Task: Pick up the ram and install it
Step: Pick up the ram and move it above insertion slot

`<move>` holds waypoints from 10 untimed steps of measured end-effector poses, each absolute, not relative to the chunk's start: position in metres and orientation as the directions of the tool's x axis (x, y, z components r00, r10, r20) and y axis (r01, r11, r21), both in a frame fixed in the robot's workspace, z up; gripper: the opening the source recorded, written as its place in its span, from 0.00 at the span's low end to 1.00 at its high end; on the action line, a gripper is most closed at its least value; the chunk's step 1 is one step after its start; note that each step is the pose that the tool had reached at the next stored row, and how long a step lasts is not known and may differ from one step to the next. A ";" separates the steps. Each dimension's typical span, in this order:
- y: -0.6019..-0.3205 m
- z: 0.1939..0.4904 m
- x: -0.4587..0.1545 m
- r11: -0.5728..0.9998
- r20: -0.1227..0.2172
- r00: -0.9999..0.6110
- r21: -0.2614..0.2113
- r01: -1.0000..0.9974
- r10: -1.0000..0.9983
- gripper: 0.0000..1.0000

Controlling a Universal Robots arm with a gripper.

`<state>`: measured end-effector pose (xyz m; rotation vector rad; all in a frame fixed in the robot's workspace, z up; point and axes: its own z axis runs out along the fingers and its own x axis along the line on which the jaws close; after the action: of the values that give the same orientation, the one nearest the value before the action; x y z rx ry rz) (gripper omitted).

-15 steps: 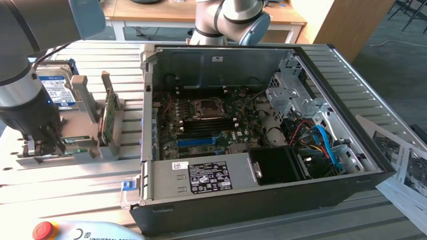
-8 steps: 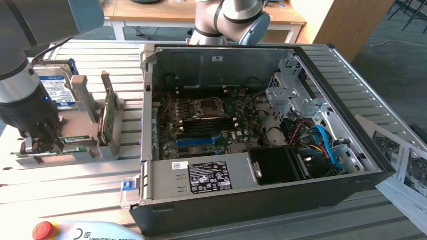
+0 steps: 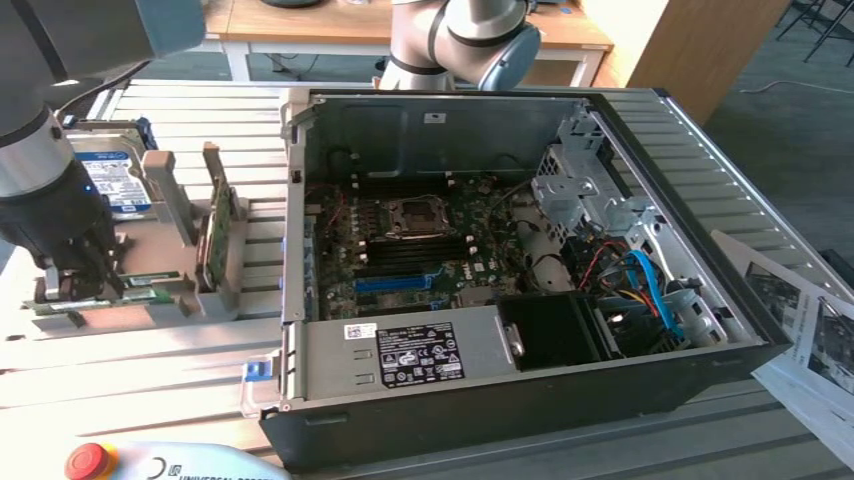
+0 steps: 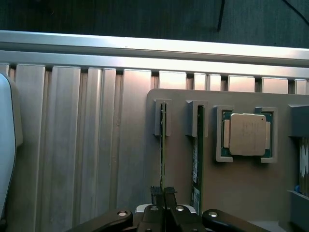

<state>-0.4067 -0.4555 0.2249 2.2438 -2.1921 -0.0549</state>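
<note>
The ram [image 4: 162, 145] is a thin green stick seen edge-on, standing in a slot of the grey holder tray [image 4: 178, 116]. My gripper [image 4: 164, 194] is shut around its middle, the two dark fingers pinched against the board. A second, similar stick [image 4: 196, 154] stands in the neighbouring slot. In the exterior view my gripper [image 3: 76, 283] reaches down onto the holder [image 3: 160, 300] at that view's left, outside the open computer case [image 3: 287, 330]. The black memory slots [image 3: 400, 283] lie on the motherboard [image 3: 454, 235] inside the case, well away from the gripper.
A processor chip [image 4: 247, 134] sits in a pocket of the tray beside the sticks. A broader green card [image 3: 214, 232] stands on edge and a hard drive [image 3: 110, 172] lies behind it. A red stop button [image 3: 87, 460] is at the front, papers [image 3: 817, 335] at the exterior view's right.
</note>
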 end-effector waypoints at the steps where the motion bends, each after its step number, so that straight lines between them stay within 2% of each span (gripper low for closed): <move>1: -0.455 0.226 -0.407 -0.024 -0.022 0.023 0.027 -0.999 -0.999 0.12; 10: -0.456 0.239 -0.407 -0.024 -0.022 0.023 0.028 -0.999 -0.999 0.12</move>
<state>-0.4067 -0.4555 0.2392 2.2437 -2.1921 -0.0549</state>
